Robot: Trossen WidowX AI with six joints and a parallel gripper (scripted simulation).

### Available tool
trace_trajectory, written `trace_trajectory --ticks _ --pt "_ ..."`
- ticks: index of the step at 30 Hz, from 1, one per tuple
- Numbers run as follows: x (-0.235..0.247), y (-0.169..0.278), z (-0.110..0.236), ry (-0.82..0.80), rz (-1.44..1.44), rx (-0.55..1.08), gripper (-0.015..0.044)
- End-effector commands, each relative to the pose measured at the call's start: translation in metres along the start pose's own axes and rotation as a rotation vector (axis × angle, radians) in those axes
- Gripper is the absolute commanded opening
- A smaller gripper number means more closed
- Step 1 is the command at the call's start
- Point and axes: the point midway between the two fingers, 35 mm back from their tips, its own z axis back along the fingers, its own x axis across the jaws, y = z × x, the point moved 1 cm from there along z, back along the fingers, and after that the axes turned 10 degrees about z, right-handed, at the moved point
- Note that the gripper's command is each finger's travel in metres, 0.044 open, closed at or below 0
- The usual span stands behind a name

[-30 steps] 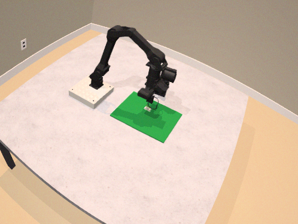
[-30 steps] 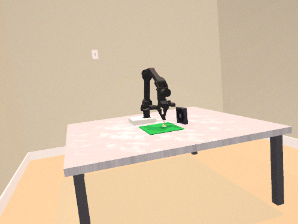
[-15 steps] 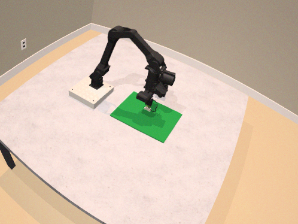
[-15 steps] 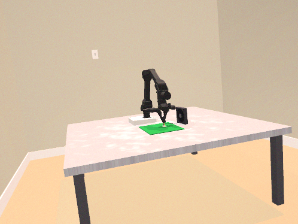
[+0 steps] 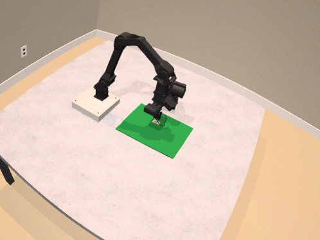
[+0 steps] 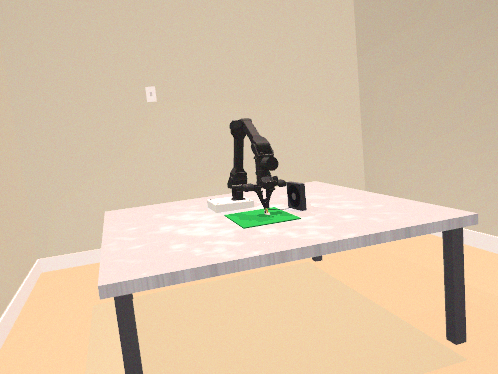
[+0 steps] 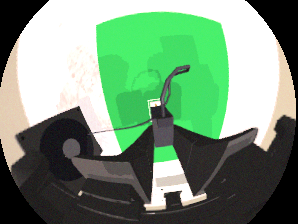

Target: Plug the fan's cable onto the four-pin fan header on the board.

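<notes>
Counting first, we see one black arm [image 5: 151, 52] on one white base block [image 5: 84, 107], one green board [image 5: 173, 141], one black fan [image 6: 296, 194], one thin dark cable [image 7: 172, 82] and one dark plug [image 7: 161, 125]. Our gripper [image 5: 156, 117] points down over the middle of the board, its two fingers drawn narrow and clamped on the plug, which the wrist view shows pinched between the fingertips with the cable rising from its far end and bending away. A small pale part [image 5: 156, 121] sits on the board right under the plug; we take it for the fan header, though whether plug and header touch, we cannot tell. A second fine strand runs from the plug toward the fan, which stands upright just beyond the board's far edge, partly behind the wrist in the top view. The base block sits beside the board, apart from it. Everything rests on one pale, mottled table [image 6: 165, 250] with dark legs, three of them showing. Around it we see a tan floor [image 6: 280, 325], beige walls, white skirting and one white wall outlet [image 6: 150, 93]
</notes>
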Motion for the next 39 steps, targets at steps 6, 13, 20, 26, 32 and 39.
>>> trace_trajectory --ticks 6,13,20,26,32,39 --pt "0.0006 -0.0032 0.0002 -0.005 -0.005 -0.003 0.0000" --pt "0.0006 -0.0032 -0.0004 -0.005 -0.005 -0.003 0.0000" --pt "0.0006 -0.0025 -0.0020 -0.005 -0.004 -0.003 0.0000" --pt "0.0007 -0.0014 -0.0030 -0.005 -0.004 -0.003 0.0000" --pt "0.0007 -0.0005 -0.0039 -0.005 -0.004 -0.003 0.0000" --pt "0.0008 0.0001 -0.0051 -0.005 -0.004 -0.003 0.0000"
